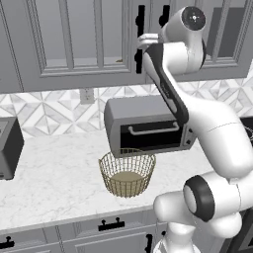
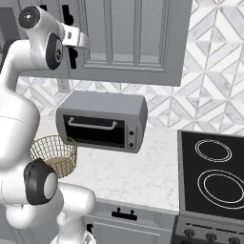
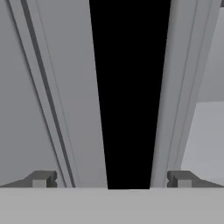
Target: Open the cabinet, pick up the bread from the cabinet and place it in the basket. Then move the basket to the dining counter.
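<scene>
The grey cabinet (image 1: 74, 34) has glass-paned doors, and they are closed. My gripper (image 1: 143, 40) is raised at the right door's long black bar handle (image 1: 141, 22). In the hand view the handle (image 3: 129, 87) runs straight up between my fingertips (image 3: 41, 179), and the gripper (image 3: 111, 179) stands open around it without touching. A tiny brown speck (image 1: 118, 60) behind the glass may be the bread. The gold wire basket (image 1: 127, 173) stands empty on the worktop below, also seen as the basket (image 2: 52, 152). The dining counter is out of view.
A grey toaster oven (image 1: 146, 126) sits behind the basket, under the cabinet. A dark appliance (image 1: 7, 148) stands at the left edge of the marble worktop (image 1: 54, 183). A black cooktop (image 2: 214, 171) lies to the right. Grey drawers (image 1: 111, 227) run under the worktop.
</scene>
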Robot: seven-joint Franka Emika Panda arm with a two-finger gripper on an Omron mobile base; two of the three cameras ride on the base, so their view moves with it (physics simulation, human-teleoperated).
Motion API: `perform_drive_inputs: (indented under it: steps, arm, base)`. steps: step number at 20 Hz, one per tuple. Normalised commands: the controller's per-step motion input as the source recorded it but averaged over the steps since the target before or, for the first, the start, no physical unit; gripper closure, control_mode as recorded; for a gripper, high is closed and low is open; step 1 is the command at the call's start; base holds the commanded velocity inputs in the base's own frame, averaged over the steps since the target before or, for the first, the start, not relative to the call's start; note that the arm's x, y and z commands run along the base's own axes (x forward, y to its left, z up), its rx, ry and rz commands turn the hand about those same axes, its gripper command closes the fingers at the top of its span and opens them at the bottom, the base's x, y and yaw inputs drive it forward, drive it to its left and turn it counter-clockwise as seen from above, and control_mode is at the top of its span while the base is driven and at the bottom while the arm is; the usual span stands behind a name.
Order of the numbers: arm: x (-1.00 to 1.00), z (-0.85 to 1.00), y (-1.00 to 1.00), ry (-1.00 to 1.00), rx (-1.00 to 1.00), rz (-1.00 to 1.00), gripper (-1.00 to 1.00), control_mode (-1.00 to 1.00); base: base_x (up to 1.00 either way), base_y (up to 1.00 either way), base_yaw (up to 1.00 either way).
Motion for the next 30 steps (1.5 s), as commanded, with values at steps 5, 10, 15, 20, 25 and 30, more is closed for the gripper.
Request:
perform_drive_inputs:
  steps: [5, 10, 15, 20, 25, 30]
  arm:
    - [0.29, -0.02, 0.0, -0.02, 0.01, -0.02, -1.0, -1.0]
    - [0.23, -0.03, 0.0, 0.0, 0.03, -0.02, 1.0, -1.0]
    - [0.12, -0.07, 0.0, -0.07, 0.03, -0.01, 1.0, -1.0]
    - [-0.04, -0.02, -0.05, -0.04, 0.01, -0.09, 1.0, -1.0]
    - [-0.64, 0.16, -0.42, 0.02, 0.07, -0.08, 1.0, -1.0]
    - [-1.0, 0.29, -0.78, 0.03, 0.1, -0.04, 1.0, -1.0]
  base:
    - [0.0, 0.0, 0.0]
    - [0.0, 0.0, 0.0]
    - [0.0, 0.0, 0.0]
    - [0.0, 0.0, 0.0]
    - [0.0, 0.0, 0.0]
    - [0.0, 0.0, 0.0]
